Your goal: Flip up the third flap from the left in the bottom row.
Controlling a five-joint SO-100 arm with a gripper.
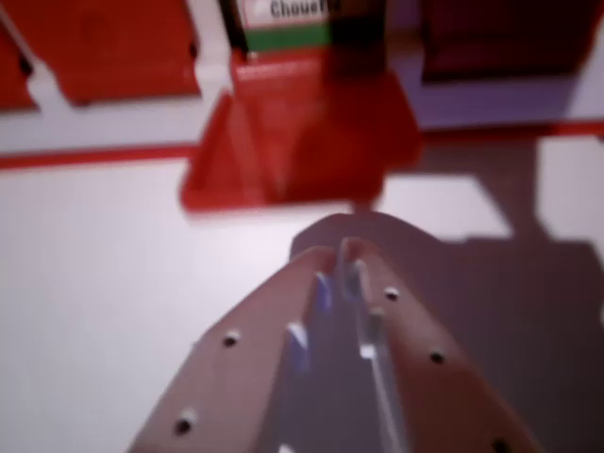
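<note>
- At the wrist view's left you see a flat red flap lying down at the top, and part of another at the very edge. They look untouched.
- Below them a thin red line runs across, and under it the white board is bare.
- In the middle sits the flap you most likely want, the red flap right in front of the arm. You cannot count the row from here, so you cannot be sure it is the third one.
- This flap looks folded down and open. A picture card with a green band and some letters shows just above it.
- The picture is blurry.
- The gripper is low in the middle, just short of the flap's near edge. Its two jaws are pressed together at the tip, with nothing between them.
- You cannot tell if the tip touches the flap.
- At the wrist view's right a dark red flap lies in shadow and looks flat.
- So the job looks not yet begun: the flap is still down, and you likely need to push it all the way up.
</note>
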